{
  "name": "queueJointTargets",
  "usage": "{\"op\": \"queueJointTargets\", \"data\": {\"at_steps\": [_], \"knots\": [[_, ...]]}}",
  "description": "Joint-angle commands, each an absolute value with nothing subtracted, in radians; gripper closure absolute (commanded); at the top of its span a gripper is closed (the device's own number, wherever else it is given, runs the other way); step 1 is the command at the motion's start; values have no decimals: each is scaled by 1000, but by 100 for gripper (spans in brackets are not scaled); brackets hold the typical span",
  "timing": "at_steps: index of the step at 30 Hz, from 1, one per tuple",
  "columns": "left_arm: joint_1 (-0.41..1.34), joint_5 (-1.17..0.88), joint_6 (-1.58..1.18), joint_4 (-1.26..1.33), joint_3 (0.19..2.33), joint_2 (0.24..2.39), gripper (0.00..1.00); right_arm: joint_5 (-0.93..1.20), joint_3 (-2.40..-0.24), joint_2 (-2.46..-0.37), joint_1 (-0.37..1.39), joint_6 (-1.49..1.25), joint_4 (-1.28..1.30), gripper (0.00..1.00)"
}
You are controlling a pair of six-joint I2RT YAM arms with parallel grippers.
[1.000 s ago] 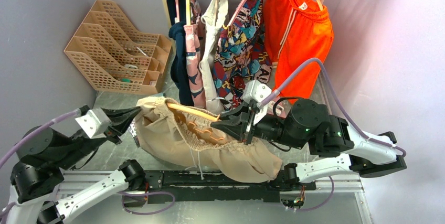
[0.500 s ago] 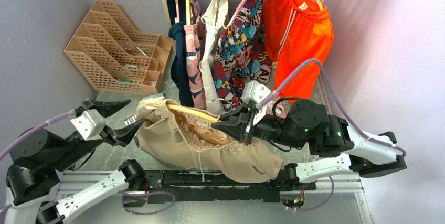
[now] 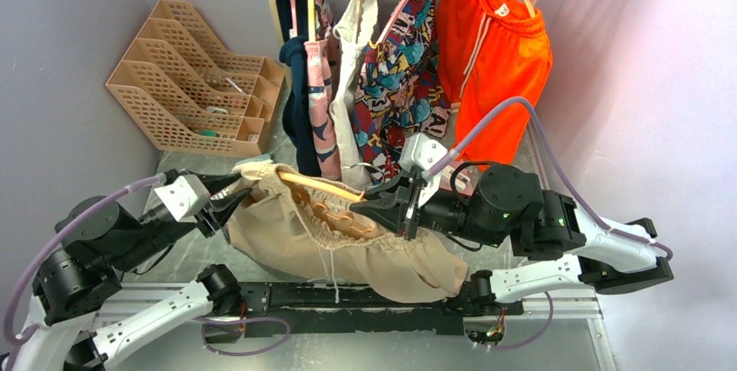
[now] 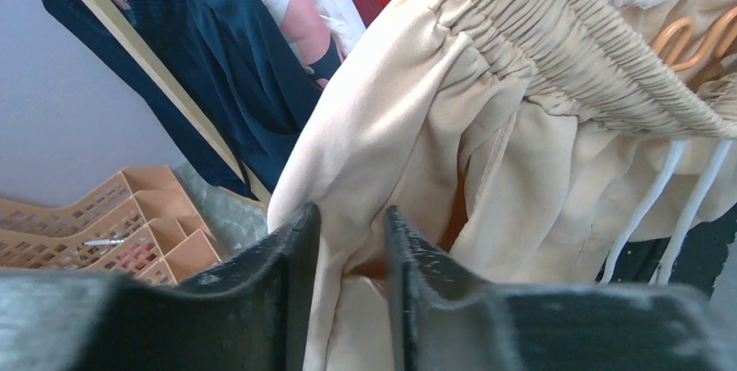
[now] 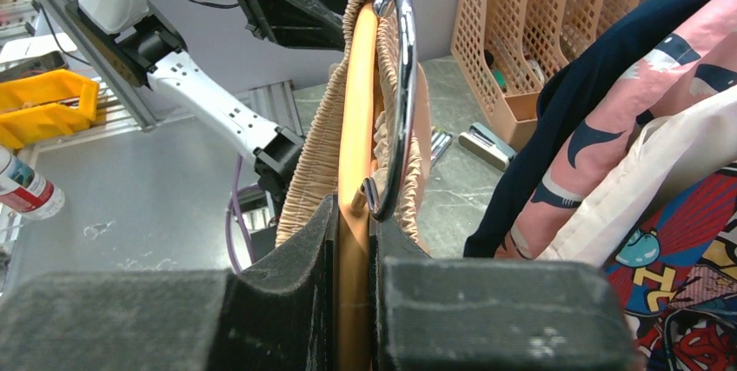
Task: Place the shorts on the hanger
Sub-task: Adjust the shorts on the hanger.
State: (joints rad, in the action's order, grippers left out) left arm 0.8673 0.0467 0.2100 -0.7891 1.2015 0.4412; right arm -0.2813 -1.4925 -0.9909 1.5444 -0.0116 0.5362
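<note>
Since a moment ago my left gripper point(image 3: 228, 202) has swung in to the one pair of shorts point(image 3: 287, 245), closing on a fold at their left edge. My right gripper point(image 3: 361, 206), arm reaching leftward, clamps the single hanger point(image 3: 315, 186) inside their waistband.

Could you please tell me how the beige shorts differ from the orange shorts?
The beige shorts are tan; the orange shorts are bright orange. The beige shorts sit bunched low down, between the left gripper and the right gripper, with a hanger in their waistband; the orange shorts hang flat at the back. Both have a gathered waistband and white drawstrings.
</note>
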Motion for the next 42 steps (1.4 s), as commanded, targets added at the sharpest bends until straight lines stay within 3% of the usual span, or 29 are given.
{"op": "queueJointTargets", "data": {"at_steps": [1, 4, 5, 16, 26, 33, 34, 36, 37, 39, 42], "knots": [[864, 39, 237, -745, 1192, 450, 73, -279, -1530, -977, 1546, -25, 462, 100], [864, 65, 235, -746, 1208, 445, 91, -285, -1528, -976, 1546, -22, 465, 100], [864, 73, 236, -746, 1216, 442, 93, -288, -1528, -974, 1545, -22, 468, 100], [864, 140, 258, -726, 1324, 426, 93, -320, -1572, -1014, 1545, -15, 583, 100], [864, 160, 308, -663, 1370, 475, 93, -211, -1671, -1061, 1545, -30, 696, 100], [864, 35, 299, -688, 1384, 561, 93, -175, -1629, -986, 1546, -20, 536, 100], [865, 8, 288, -706, 1388, 573, 86, -181, -1632, -980, 1546, -13, 522, 100], [864, -24, 269, -728, 1407, 586, 49, -192, -1669, -990, 1545, 1, 539, 100], [864, -37, 257, -729, 1422, 585, 36, -195, -1688, -1003, 1546, 7, 558, 100], [864, -64, 250, -699, 1450, 569, 24, -198, -1749, -1037, 1546, 21, 610, 100], [865, -107, 226, -622, 1517, 556, 15, -202, -1820, -1087, 1546, 42, 683, 100]]}}
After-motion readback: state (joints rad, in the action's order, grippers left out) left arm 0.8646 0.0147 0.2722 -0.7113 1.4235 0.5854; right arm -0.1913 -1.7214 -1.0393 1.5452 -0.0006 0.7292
